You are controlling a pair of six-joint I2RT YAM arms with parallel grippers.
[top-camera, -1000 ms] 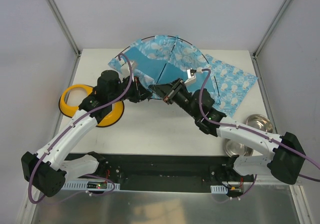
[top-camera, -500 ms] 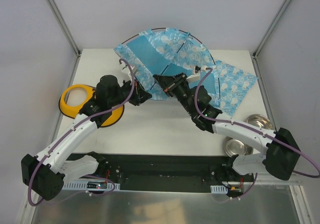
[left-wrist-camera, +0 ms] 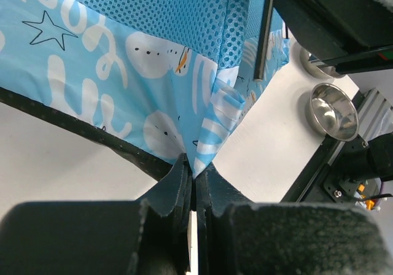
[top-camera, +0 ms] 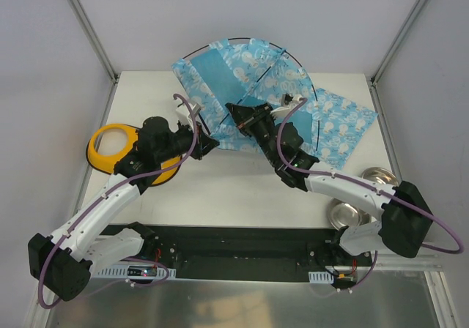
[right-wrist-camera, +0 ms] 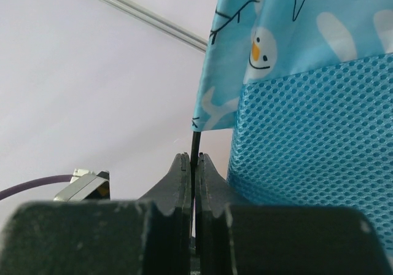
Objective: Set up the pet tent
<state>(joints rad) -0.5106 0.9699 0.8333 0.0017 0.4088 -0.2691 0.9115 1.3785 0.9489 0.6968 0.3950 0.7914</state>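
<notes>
The pet tent (top-camera: 234,68), light blue with white print, mesh panels and thin black poles, stands half raised at the back middle of the table. My left gripper (top-camera: 211,143) sits at its near left edge. The left wrist view shows that gripper (left-wrist-camera: 195,172) shut on a fabric corner of the tent (left-wrist-camera: 123,72) beside the dark trim. My right gripper (top-camera: 231,110) reaches into the tent's front. Seen from the right wrist, this gripper (right-wrist-camera: 194,159) is shut on a thin black pole (right-wrist-camera: 195,141) that runs up into the tent (right-wrist-camera: 307,103) fabric.
A yellow double bowl (top-camera: 117,149) lies at the left, partly under my left arm. A flat mat (top-camera: 341,123) of the same blue print lies at the back right. Two steel bowls (top-camera: 378,176) (top-camera: 341,214) sit near the right arm; both also show in the left wrist view.
The right arm has pushed toward the back, and the tent's far rim has shifted farther back. The right gripper has moved away; the left gripper has barely moved. Both stay shut.
</notes>
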